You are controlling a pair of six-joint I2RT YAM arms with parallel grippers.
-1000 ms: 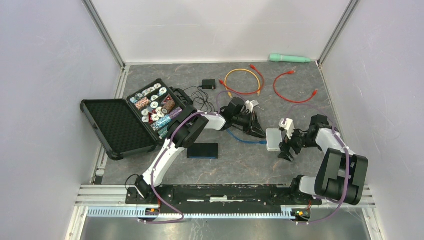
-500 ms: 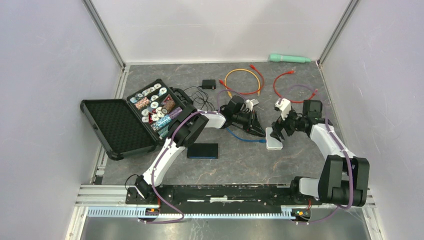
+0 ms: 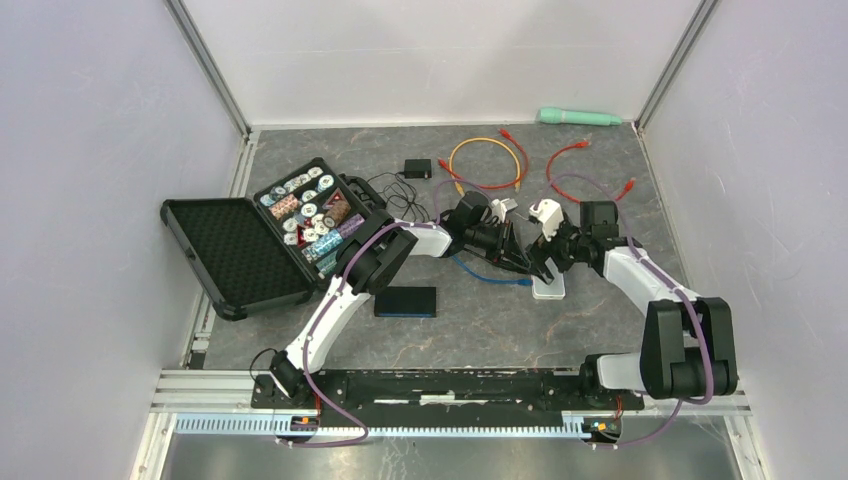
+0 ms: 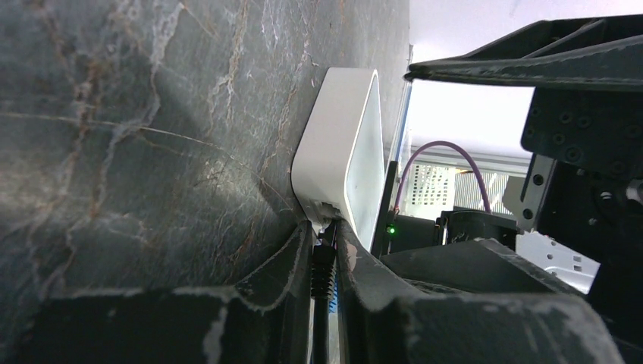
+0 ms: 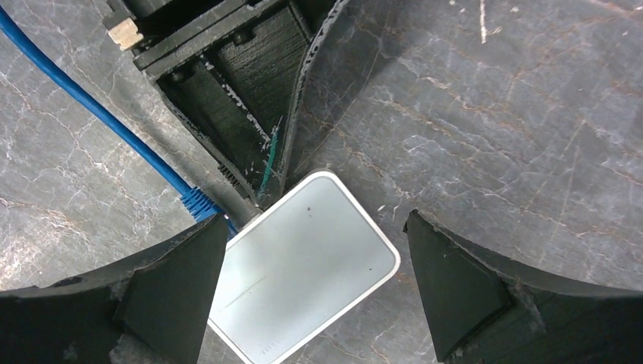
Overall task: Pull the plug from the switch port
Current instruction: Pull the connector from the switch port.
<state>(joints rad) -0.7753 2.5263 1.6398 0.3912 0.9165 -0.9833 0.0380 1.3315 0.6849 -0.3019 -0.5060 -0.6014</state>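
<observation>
Left fingers [image 4: 282, 262] pinch the plug [image 4: 322, 265], lengthwise between them, tip hidden in the switch [image 4: 341, 152]; right fingers [image 5: 170, 277] open astride it.

Port end of small white plastic switch box [image 5: 303, 265] blocked by left gripper [image 4: 322, 235], fingers pinching black plug [image 4: 322, 265]; blue cable [image 5: 98, 114] alongside; right gripper [image 5: 316, 224] straddles box, fingers wide, gap each side; grey marbled desk [image 3: 480, 330] bare nearward.
</observation>
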